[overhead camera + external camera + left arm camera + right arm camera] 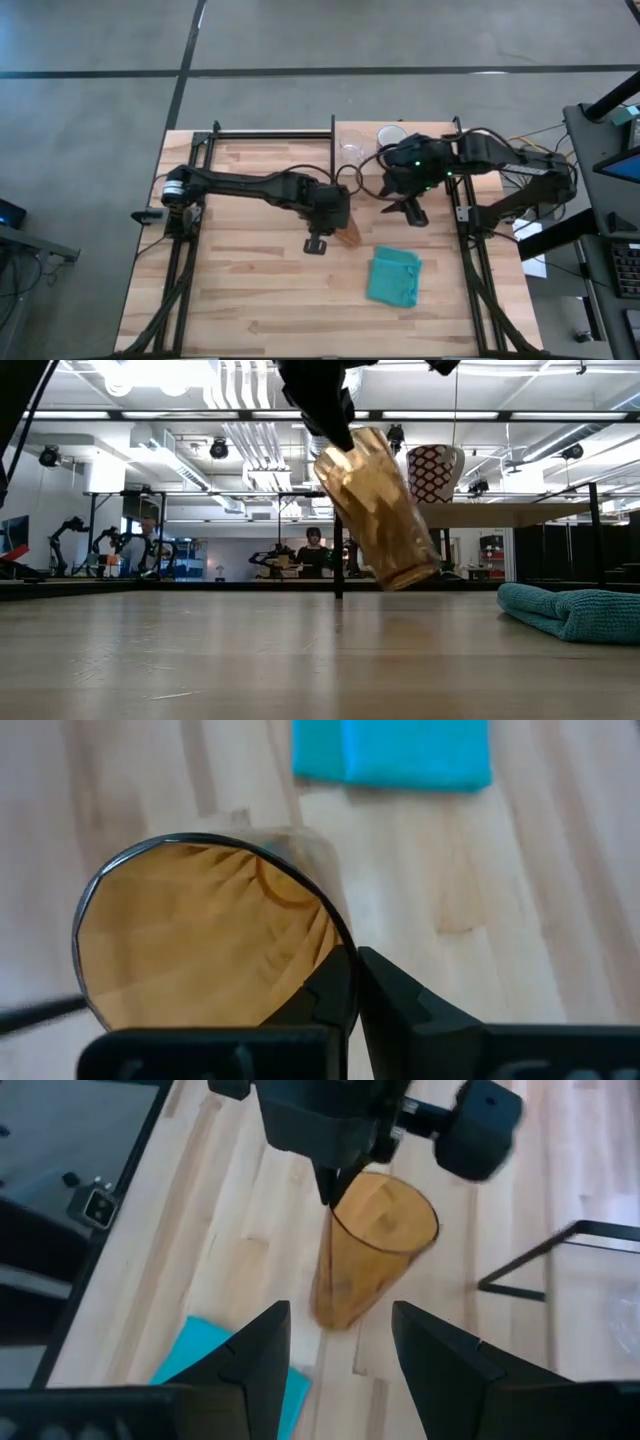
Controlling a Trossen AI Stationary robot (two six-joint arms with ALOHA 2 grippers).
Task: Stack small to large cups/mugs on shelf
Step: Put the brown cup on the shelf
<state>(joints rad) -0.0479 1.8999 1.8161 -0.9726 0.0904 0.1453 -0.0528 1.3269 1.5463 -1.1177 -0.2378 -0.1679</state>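
The amber tumbler [378, 510] hangs tilted above the table [250, 660], mouth up toward the left gripper [335, 1175], which pinches its rim. The right gripper [340, 1345] hovers nearby, fingers apart and empty.

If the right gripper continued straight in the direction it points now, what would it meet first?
Most likely the tall amber translucent tumbler, tilted and pinched at its rim by the left gripper. It sits straight ahead between the right gripper's open fingers in the right wrist view. How far ahead is unclear.
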